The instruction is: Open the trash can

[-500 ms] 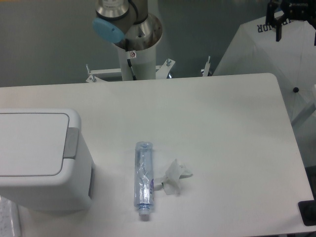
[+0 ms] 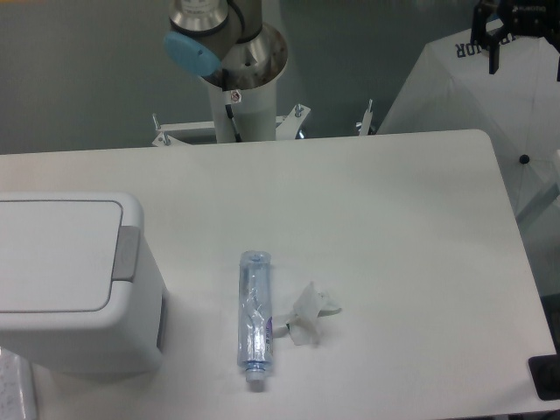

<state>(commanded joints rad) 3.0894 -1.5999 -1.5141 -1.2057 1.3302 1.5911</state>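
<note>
The trash can (image 2: pixel 74 289) is a big boxy white bin at the table's left front. Its flat lid (image 2: pixel 52 254) lies shut, and a grey push tab (image 2: pixel 128 253) sits on the rim at the lid's right edge. My gripper (image 2: pixel 525 63) hangs high at the top right corner, partly cut off by the frame and far from the bin. Its dark fingers (image 2: pixel 495 54) stand apart with nothing between them. The arm's base column (image 2: pixel 241 96) rises behind the table's far edge.
A clear plastic bottle (image 2: pixel 254 319) lies on its side right of the bin, cap toward the front. A crumpled white tissue (image 2: pixel 311 313) sits just right of it. A white fabric panel (image 2: pixel 490 96) stands beyond the table's right rear corner.
</note>
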